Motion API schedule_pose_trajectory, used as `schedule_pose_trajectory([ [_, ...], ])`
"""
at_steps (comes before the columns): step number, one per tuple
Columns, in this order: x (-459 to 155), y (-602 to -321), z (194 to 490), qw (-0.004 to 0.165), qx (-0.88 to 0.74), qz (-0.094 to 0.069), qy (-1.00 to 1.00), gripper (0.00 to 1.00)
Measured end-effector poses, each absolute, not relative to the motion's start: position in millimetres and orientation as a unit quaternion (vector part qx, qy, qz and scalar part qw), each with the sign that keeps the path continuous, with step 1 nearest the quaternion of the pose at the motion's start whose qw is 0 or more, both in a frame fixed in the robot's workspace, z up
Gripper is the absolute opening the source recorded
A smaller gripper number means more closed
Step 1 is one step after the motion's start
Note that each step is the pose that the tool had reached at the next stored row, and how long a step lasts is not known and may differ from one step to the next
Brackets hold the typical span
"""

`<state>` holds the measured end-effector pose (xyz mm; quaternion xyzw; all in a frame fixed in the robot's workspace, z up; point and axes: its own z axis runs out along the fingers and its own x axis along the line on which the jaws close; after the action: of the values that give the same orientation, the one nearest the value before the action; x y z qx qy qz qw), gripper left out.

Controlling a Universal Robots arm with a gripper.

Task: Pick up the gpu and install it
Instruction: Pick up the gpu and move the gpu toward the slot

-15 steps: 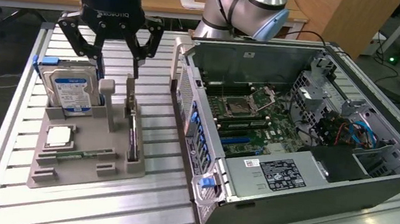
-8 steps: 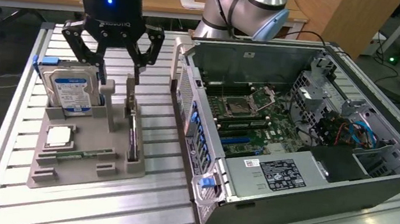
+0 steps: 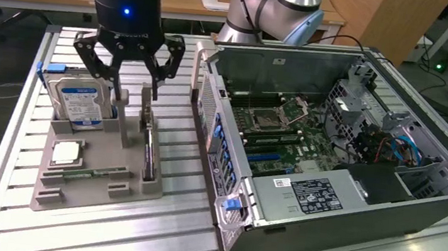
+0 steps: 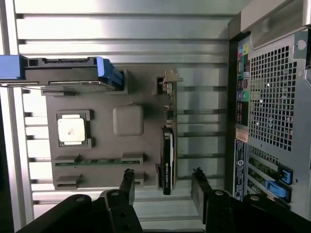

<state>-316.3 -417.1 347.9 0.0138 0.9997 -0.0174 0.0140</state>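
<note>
While upright on edge in grey holder [image 3: 85,195], gpu [image 3: 150,152] — judged stiff, light, fragile — best pinched across its faces; fingers [image 4: 201,189] spread wide above, empty.

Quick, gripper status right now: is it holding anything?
Gripper: open, holding nothing, hanging over the graphics card that stands on edge in the gray tray.

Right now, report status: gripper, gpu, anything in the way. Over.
Gripper open, empty, above the holder tray. Gpu on edge in its tray slot, untouched. Hard drive stands alongside, apart from it. Case side open.
</note>
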Motion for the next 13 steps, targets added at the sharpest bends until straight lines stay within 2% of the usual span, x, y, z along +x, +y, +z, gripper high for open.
schedule_pose_trajectory([
  [5, -316.1, -417.2, 339.2, 0.014, 0.011, -0.017, 1.000, 0.59],
  [9, -316.1, -417.1, 335.6, 0.014, 0.009, -0.006, 1.000, 0.59],
  [13, -316.1, -417.2, 329.1, 0.014, 0.009, -0.007, 1.000, 0.59],
])
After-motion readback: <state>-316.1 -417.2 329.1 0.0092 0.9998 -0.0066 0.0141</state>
